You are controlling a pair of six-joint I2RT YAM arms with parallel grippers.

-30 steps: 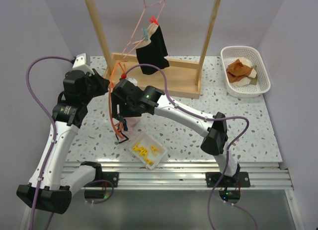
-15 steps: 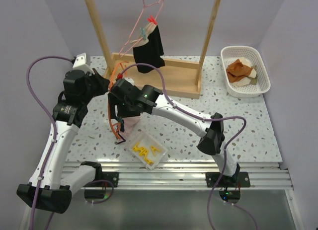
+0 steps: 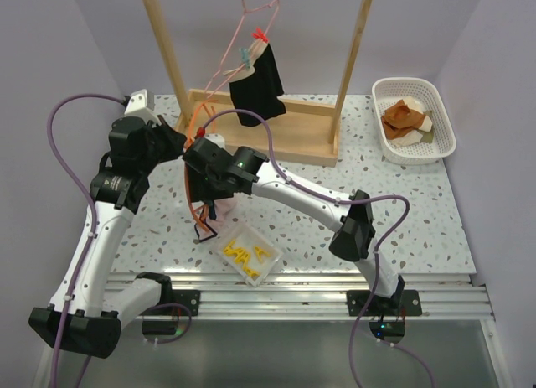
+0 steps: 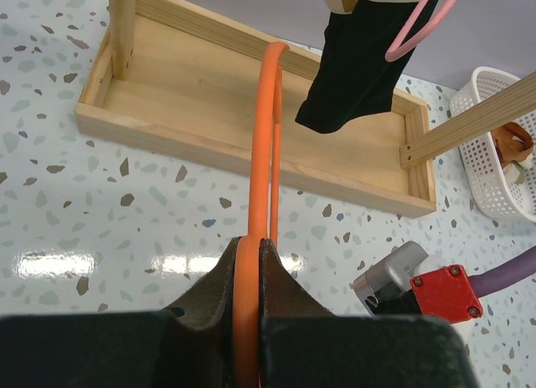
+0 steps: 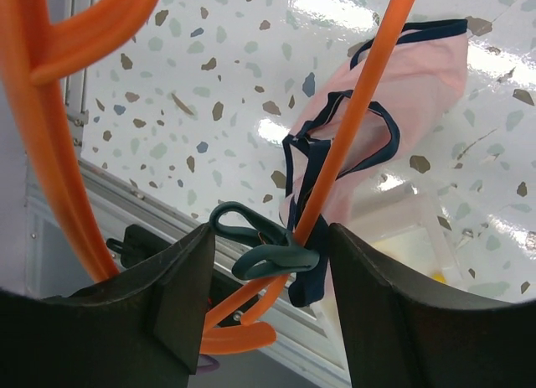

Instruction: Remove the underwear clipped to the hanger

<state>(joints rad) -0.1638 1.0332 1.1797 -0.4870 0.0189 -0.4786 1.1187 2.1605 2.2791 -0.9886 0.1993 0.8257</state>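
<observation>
1. On the left, our left claw (image 4: 251, 262) is pressed together and pinches the wire of the orange hanger (image 4: 266, 128).
2. The orange hanger hangs above the speckled table (image 3: 402, 204).
3. The pink underwear (image 5: 410, 86) with dark blue trim hangs on the orange hanger, held by a green clip (image 5: 272, 258).
4. Our right claw (image 5: 272, 237) is spread, with one finger on each side of the green clip. The pink underwear lies just past the fingers. We cannot tell if the fingers touch the clip.
5. Farther right, the black underwear (image 3: 258, 85) hangs from the pink hanger (image 4: 394, 51) on the wooden rack (image 3: 293, 141), well apart from both claws.
6. At the far right, a white basket (image 3: 444, 111) holds a brown cloth (image 3: 402, 116).
</observation>
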